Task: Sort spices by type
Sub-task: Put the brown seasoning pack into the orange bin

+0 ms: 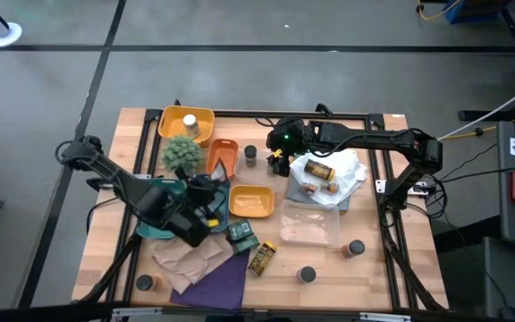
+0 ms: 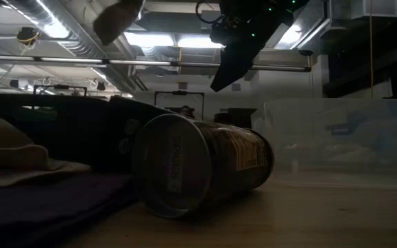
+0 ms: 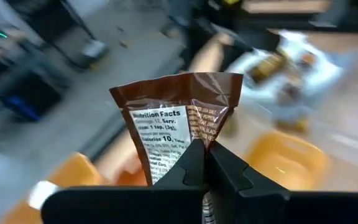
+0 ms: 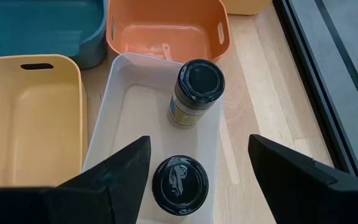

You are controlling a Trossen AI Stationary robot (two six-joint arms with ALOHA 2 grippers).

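My left gripper [image 3: 202,149] is shut on a brown spice packet [image 3: 173,118] with a white nutrition label. It hangs over the teal tray [image 1: 155,231] at the table's left [image 1: 202,204]. The packet shows blurred at the top of the low view [image 2: 119,17]. My right gripper [image 4: 199,146] stands open above a white tray [image 4: 120,93], left of the white bag [image 1: 277,159]. Two dark-lidded spice jars [image 4: 196,90] [image 4: 180,185] stand upright in that tray. Another jar [image 2: 198,165] lies on its side near the front edge. My left gripper pinches the packet's printed face [image 3: 194,134] between its two fingers, which meet over the label's lower part. The packet's crimped end [image 3: 179,84] sticks out past the fingertips. It is lifted clear of the table. The fingers hide the rest of the packet.
A yellow tray [image 1: 251,201], an orange tray [image 1: 222,154] and a far yellow tray [image 1: 186,125] with a pale-lidded jar crowd the middle. A green plant [image 1: 183,152], brown paper [image 1: 190,259], a purple cloth [image 1: 217,282], a clear box [image 1: 309,225] and loose jars [image 1: 356,248] [image 1: 307,275] lie around.
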